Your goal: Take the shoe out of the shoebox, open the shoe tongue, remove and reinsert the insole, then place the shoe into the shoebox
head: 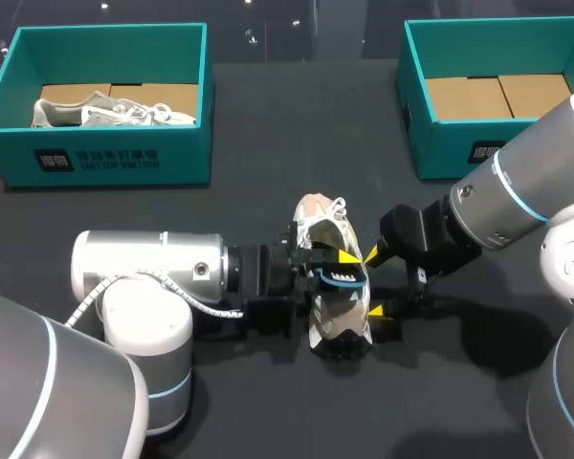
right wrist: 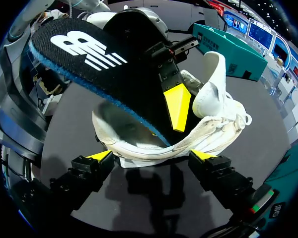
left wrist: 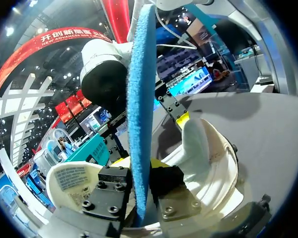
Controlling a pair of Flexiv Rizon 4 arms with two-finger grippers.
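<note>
Near the middle of the dark desk (head: 268, 124), the left gripper (left wrist: 139, 184) clamps the black, blue-backed foam insole (right wrist: 89, 54), one end inside the white mesh sneaker (head: 323, 229), the right gripper (head: 375, 283) open beside it: the insole step, I judge; next, guide it straight.

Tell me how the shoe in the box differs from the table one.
The boxed shoe lies in its teal shoebox; the table shoe sits outside. The table shoe's insole sticks up in the left pincer; the boxed shoe's is hidden. Both are whitish, laced.
</note>
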